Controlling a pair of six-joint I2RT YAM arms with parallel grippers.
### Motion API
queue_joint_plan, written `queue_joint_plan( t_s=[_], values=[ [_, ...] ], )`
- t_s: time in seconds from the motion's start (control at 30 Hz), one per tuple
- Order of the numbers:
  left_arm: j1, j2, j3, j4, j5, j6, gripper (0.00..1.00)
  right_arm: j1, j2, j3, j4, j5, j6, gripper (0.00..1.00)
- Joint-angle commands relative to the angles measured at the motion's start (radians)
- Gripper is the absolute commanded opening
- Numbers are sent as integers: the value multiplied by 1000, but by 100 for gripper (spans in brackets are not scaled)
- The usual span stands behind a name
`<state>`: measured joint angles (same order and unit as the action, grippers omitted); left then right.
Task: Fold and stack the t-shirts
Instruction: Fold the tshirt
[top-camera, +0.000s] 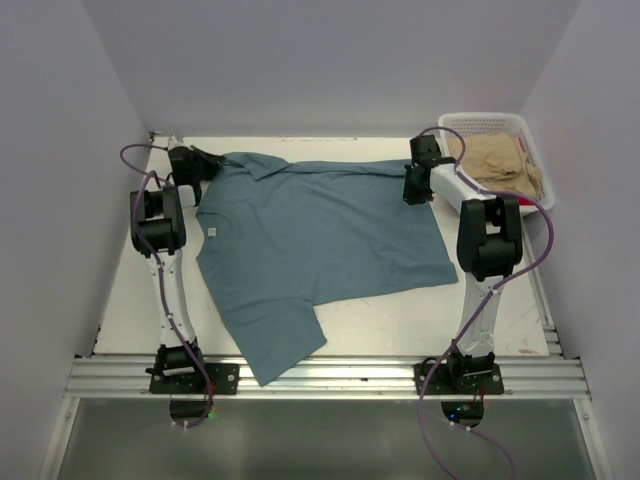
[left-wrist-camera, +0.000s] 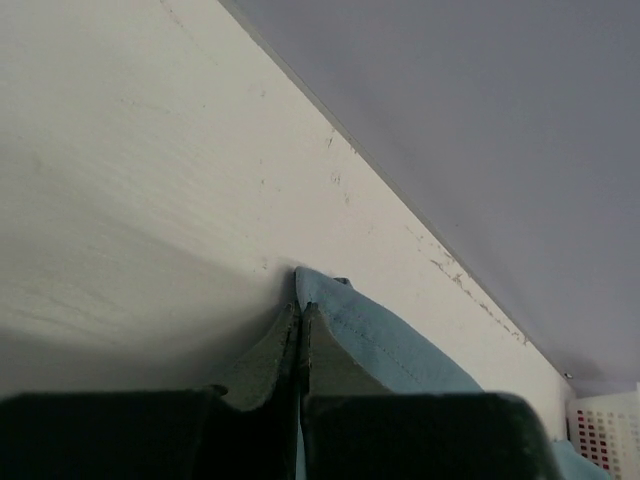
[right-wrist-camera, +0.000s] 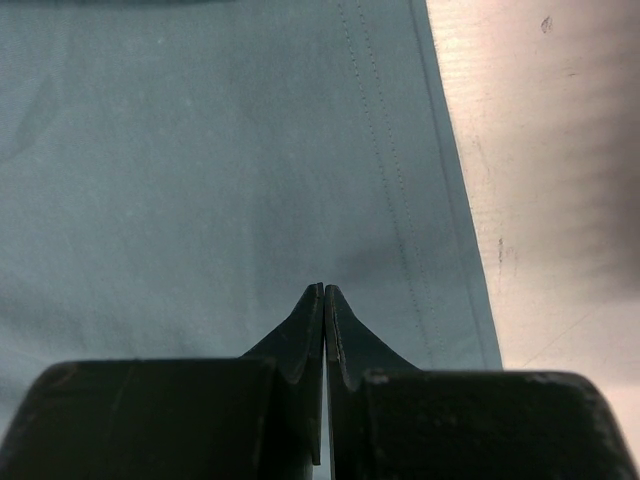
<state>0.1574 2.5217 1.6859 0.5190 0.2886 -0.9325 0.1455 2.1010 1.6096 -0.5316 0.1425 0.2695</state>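
Note:
A teal-blue t-shirt (top-camera: 320, 240) lies spread on the white table (top-camera: 130, 290), with one sleeve pointing at the near edge. My left gripper (top-camera: 205, 165) is at the shirt's far left corner. In the left wrist view the gripper (left-wrist-camera: 300, 312) is shut on a fold of the shirt's edge (left-wrist-camera: 390, 350), low over the table. My right gripper (top-camera: 411, 190) is over the shirt's far right part, just inside the hem. In the right wrist view its jaws (right-wrist-camera: 325, 292) are shut, tips down at the flat shirt (right-wrist-camera: 200, 180), with no cloth bunched between them.
A white basket (top-camera: 500, 125) holding tan folded cloth (top-camera: 495, 160) stands at the far right, close behind my right arm. Grey walls close in the table at the back and on both sides. A metal rail (top-camera: 320, 378) runs along the near edge.

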Motion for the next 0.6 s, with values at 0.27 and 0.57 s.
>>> queue_joint_plan(
  t_s=[0.27, 0.57],
  values=[
    [19, -219, -132, 92, 11, 31, 0, -7, 43, 145, -19, 137, 53, 57],
    [19, -297, -224, 93, 23, 43, 0, -30, 241, 440, -87, 132, 74, 40]
  ],
)
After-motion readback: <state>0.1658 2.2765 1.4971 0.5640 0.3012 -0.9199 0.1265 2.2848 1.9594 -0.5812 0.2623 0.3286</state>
